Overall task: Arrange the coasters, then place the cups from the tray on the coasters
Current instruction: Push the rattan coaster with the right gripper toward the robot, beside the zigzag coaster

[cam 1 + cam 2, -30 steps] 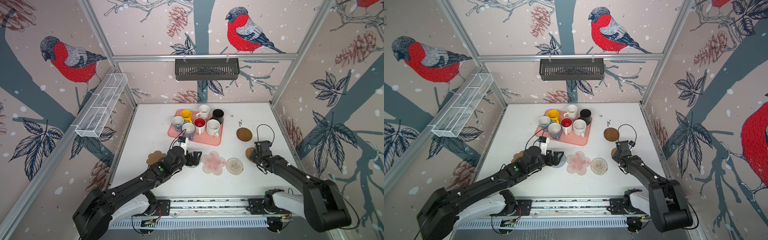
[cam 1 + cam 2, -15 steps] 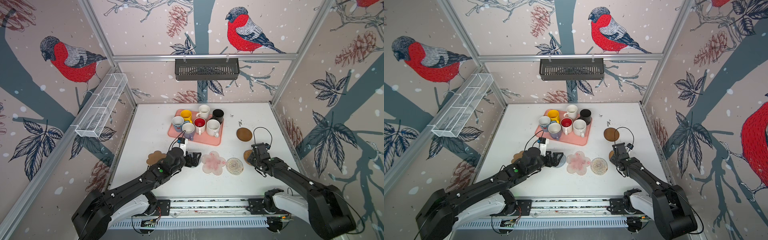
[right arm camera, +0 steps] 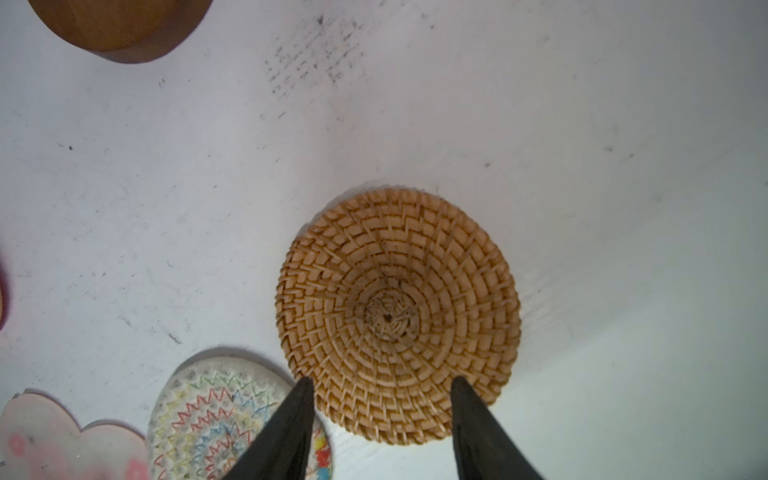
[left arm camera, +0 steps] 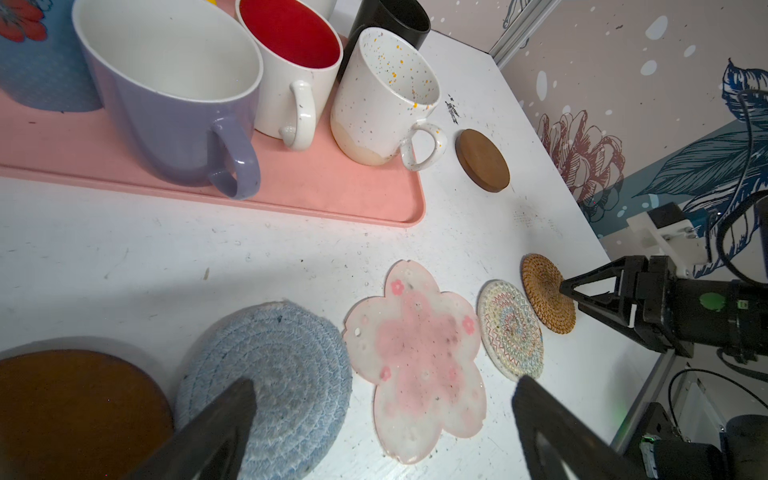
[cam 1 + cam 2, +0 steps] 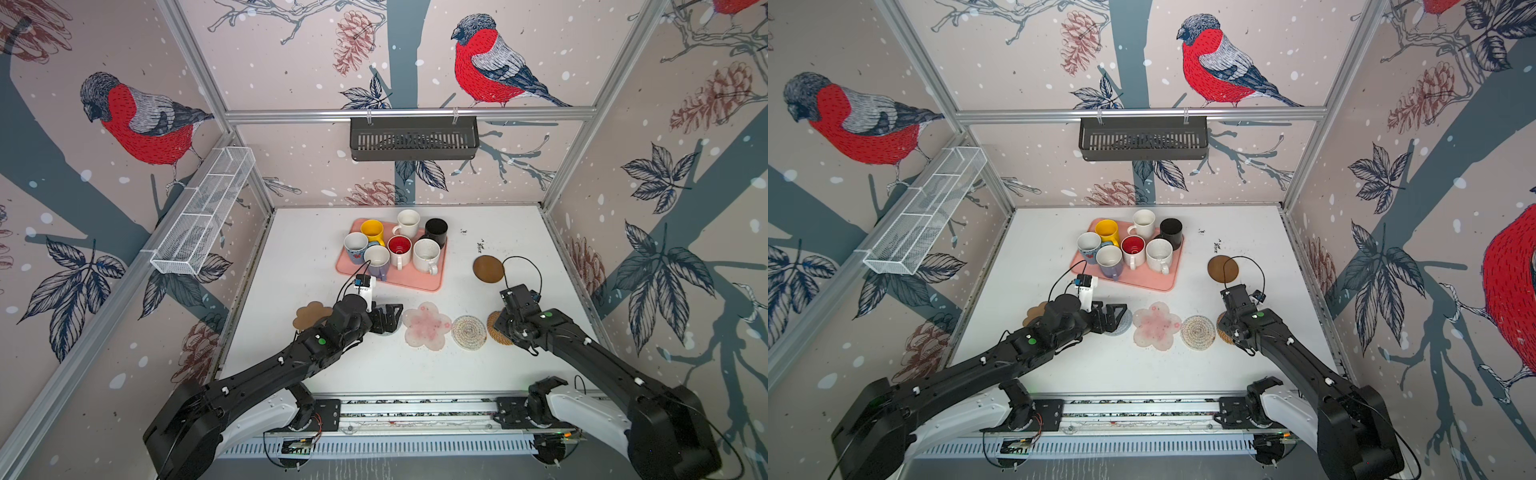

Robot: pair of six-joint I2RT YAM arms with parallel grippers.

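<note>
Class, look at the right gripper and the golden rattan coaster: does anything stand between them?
Nothing visible does. The right gripper hangs, jaws apart, right over the edge of the rattan coaster; the cream rope coaster lies beside it, not between.

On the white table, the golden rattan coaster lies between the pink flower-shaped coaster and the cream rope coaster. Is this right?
No. The cream rope coaster is the one in the middle, between the pink flower-shaped coaster and the golden rattan coaster on the white table; both top views show it.
</note>
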